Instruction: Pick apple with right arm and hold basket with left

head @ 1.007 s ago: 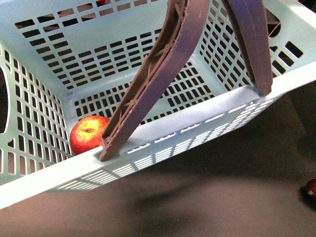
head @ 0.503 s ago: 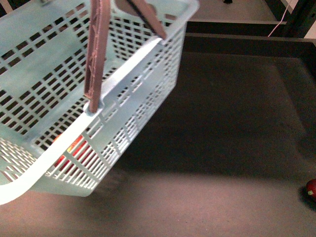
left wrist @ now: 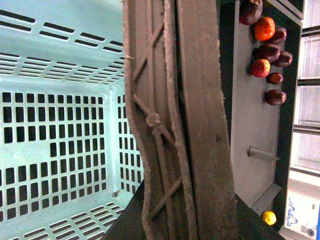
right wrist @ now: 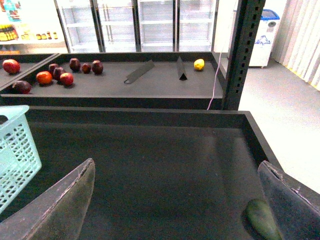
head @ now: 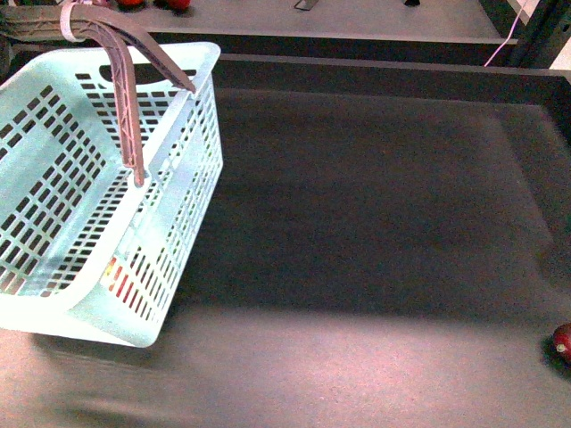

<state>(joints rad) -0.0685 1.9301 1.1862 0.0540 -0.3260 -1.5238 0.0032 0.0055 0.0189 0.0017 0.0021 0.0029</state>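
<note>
The pale mint-blue basket hangs tilted at the left of the front view. Its two brown handles meet at a white tie in the top left corner. The apple shows only as a red patch through the slotted wall at the basket's low end. In the left wrist view the handles fill the middle, and my left gripper is shut on them with its own fingers hidden. The basket's inside lies beyond. My right gripper is open over the dark table, with nothing between its fingers.
A small dark red fruit lies at the table's right edge. A green object lies by the right finger. The grey shelf behind holds several red fruits and a yellow one. A black post stands at the right.
The basket has swung from filling the front view to the left and farther off. The apple, earlier plainly seen inside, now shows only through the slots.
</note>
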